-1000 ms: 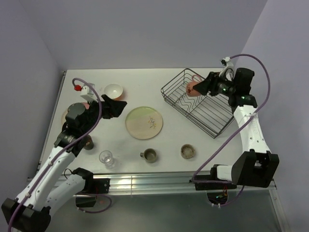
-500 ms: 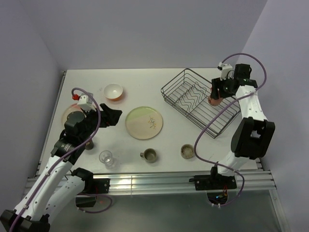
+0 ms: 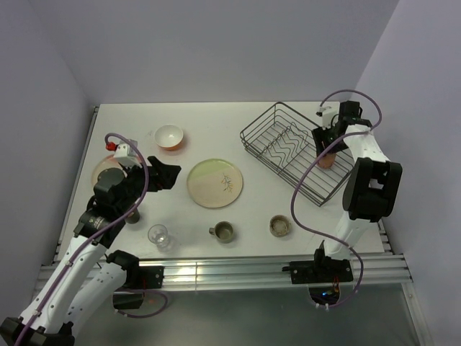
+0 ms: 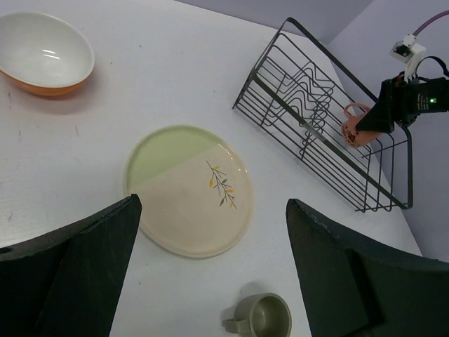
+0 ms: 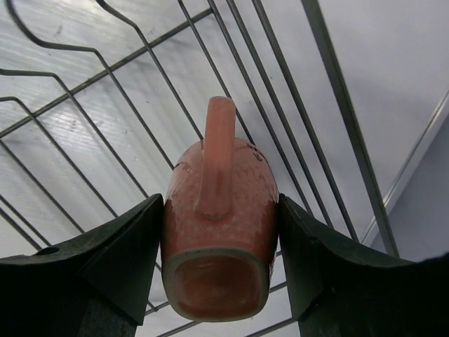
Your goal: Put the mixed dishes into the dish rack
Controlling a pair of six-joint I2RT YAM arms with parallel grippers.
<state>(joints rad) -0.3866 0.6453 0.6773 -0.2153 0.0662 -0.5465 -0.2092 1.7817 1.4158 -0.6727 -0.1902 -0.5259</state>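
My right gripper (image 5: 219, 270) grasps pink cup (image 5: 219, 210), rim hidden, inside dish rack (image 3: 258, 119) | my left gripper (image 4: 214, 274) spread, empty | pink-cream plate (image 3: 98, 171) mostly behind my left arm

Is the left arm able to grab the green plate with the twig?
Probably yes. The left gripper hangs open beside the cream-green plate, with nothing between them or on it.

Pink plate (image 3: 99, 168) mostly hidden (under left arm (image 3: 108, 200)).

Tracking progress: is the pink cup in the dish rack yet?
In; right gripper holds pink cup inside the dish rack's walls.
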